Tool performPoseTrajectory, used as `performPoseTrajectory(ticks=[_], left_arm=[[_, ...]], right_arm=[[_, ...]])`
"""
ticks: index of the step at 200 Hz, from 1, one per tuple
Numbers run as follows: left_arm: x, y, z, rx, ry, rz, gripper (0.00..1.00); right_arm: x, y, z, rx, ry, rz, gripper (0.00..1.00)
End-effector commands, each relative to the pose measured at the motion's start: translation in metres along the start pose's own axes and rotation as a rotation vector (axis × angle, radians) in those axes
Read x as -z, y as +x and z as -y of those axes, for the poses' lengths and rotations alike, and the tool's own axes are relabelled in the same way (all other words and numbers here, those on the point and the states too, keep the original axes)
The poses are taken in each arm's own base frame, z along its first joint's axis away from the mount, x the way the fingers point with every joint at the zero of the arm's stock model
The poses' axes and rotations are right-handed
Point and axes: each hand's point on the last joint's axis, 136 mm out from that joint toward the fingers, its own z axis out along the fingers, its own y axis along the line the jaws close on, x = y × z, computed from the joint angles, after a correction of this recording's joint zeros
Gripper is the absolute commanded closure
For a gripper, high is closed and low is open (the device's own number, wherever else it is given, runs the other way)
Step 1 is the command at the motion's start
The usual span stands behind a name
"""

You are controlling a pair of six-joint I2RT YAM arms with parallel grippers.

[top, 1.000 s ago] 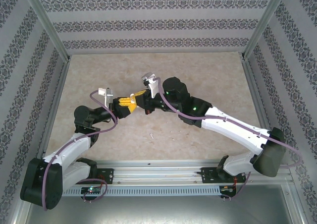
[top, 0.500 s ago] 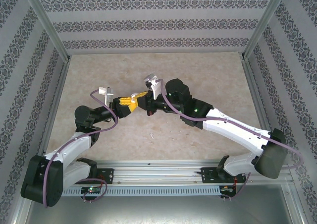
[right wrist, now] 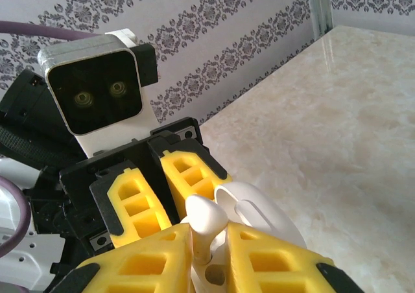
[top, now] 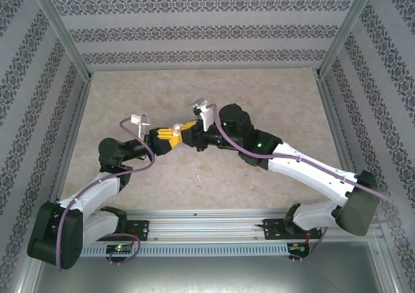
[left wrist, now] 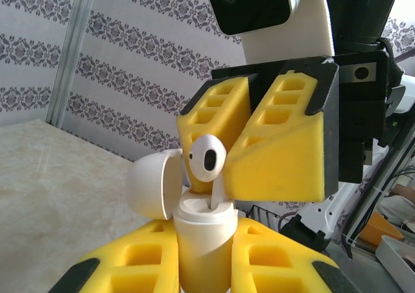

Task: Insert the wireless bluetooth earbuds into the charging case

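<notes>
My left gripper (left wrist: 204, 257) is shut on a small white charging case (left wrist: 201, 241), held upright with its lid (left wrist: 154, 184) swung open to the left. One white earbud (left wrist: 207, 158) stands with its stem in the case's slot and its head still above the rim. My right gripper (right wrist: 211, 247) straddles that earbud (right wrist: 206, 218); its jaws are slightly parted, with a gap beside the stem. The two grippers meet tip to tip above the table's middle, the left gripper (top: 166, 137) facing the right gripper (top: 187, 129). Another earbud (top: 199, 177) lies on the table nearer the arms.
The marble-patterned table (top: 272, 92) is bare around the arms apart from the loose earbud. Patterned walls with metal corner posts (top: 340, 27) close in the back and sides. A metal rail (top: 207, 218) runs along the near edge.
The right gripper's jaws have parted slightly around the earbud. The right gripper has drifted a little to the right, still tip to tip with the left one.
</notes>
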Motion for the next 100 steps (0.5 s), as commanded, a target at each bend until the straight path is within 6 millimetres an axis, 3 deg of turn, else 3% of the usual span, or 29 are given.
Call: performPoseTrajectory(ticks=[1, 60, 100], left_arm=[[-0.006, -0.035, 0.013, -0.160, 0.037, 0.079, 1.00], [-0.007, -0.030, 0.005, -0.162, 0.037, 0.081, 1.00], [-0.004, -0.021, -0.004, -0.205, -0.023, 0.077, 1.00]], right_arm=[[0.005, 0.023, 0.014, -0.020, 0.047, -0.092, 0.79], [-0.001, 0.013, 0.019, -0.036, 0.072, -0.097, 0.66], [0.013, -0.006, 0.019, -0.069, 0.130, -0.061, 0.64]])
